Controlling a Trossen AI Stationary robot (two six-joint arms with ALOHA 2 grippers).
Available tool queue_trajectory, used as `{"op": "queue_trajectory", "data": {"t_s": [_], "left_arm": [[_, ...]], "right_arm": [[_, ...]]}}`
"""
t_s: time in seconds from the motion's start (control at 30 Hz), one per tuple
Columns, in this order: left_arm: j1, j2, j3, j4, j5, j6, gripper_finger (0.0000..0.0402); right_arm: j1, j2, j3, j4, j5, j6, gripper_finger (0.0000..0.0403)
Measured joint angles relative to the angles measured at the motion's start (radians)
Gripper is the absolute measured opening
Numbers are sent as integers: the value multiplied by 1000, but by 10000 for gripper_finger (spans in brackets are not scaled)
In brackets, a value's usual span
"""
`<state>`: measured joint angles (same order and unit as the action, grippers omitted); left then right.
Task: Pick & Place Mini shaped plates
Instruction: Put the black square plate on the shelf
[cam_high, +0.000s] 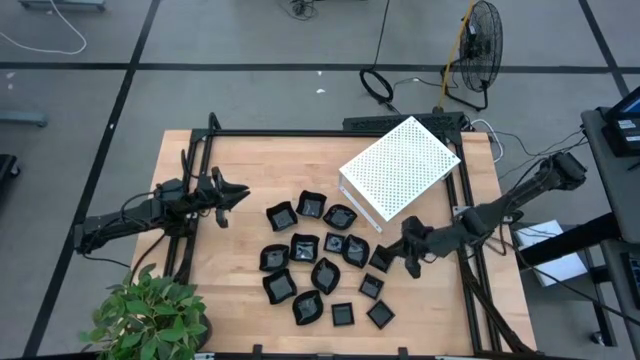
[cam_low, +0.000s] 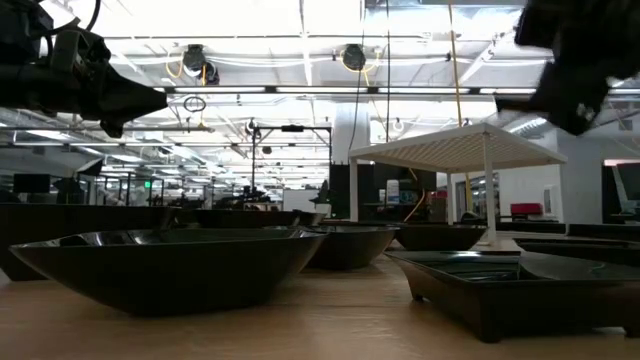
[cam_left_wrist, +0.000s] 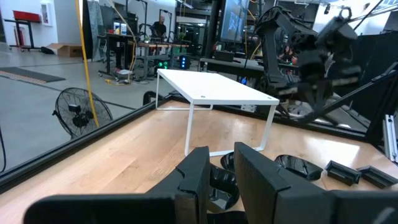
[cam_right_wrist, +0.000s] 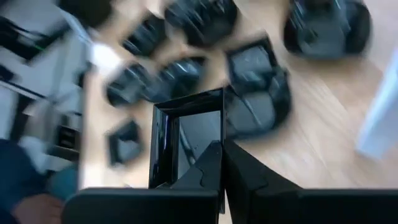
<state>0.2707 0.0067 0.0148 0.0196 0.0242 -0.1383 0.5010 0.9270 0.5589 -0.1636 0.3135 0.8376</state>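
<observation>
Right wrist view shows the right gripper (cam_right_wrist: 221, 163) with its fingers pinched on the rim of a square plate (cam_right_wrist: 189, 140), glossy black with a raised edge, lifted above the others; I judge the carry step is in hand, the pick done and the place not yet made. In the high view the right gripper (cam_high: 408, 256) hangs over the table (cam_high: 240, 170) just beside the cluster of mini shaped plates (cam_high: 315, 265), near the white stand (cam_high: 400, 165); the next move calls for a level carry so the thin rim does not slip, then a gentle release. The left gripper (cam_high: 238, 193) waits, fingers nearly together and holding nothing, well apart from the plates; they are small shallow dishes, square or wavy-edged.
</observation>
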Motion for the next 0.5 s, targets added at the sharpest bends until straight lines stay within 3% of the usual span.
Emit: {"op": "queue_trajectory", "data": {"t_s": [0.23,0.5], "left_arm": [[0,0,0,0,0,0,77],[0,0,0,0,0,0,77]], "right_arm": [[-115,-129,40,111,26,-170,0],[-373,-160,257,-139,30,-270,0]]}}
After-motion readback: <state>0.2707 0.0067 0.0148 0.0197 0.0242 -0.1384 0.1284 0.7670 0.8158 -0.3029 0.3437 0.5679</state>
